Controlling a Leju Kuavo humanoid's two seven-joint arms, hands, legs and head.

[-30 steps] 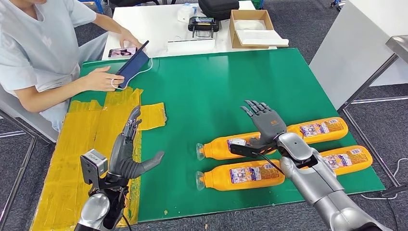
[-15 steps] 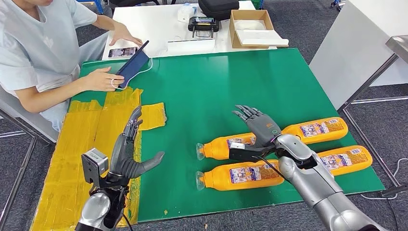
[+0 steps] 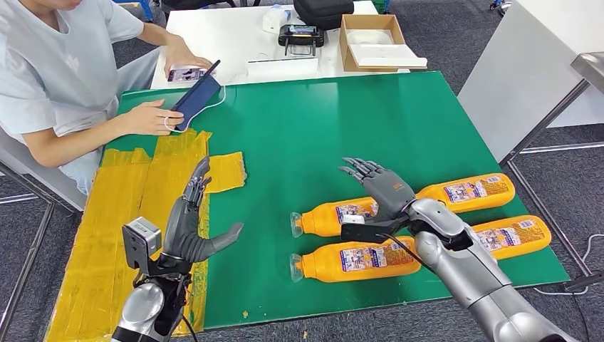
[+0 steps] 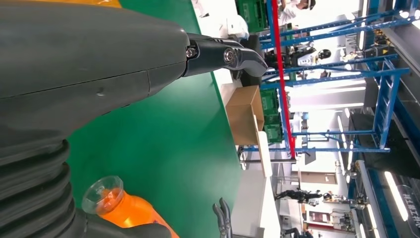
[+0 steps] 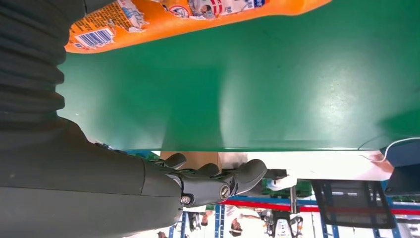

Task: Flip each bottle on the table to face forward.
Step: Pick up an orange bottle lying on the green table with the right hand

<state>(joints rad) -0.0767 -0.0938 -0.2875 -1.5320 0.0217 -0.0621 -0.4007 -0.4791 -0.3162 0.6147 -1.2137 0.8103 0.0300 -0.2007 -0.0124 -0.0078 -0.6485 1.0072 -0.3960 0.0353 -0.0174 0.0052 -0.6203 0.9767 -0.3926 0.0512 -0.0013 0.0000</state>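
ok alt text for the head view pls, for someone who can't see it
Four orange bottles lie on their sides on a green table, and the right robot hand hovers open over the far left one. The left robot hand is open above yellow tape; a seated person handles a tablet.

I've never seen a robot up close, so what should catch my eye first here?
Four orange bottles lie on their sides on the green table, towards its right. The right robot hand hovers open over them, and the left robot hand is open above yellow tape. A person sits at the far left corner.
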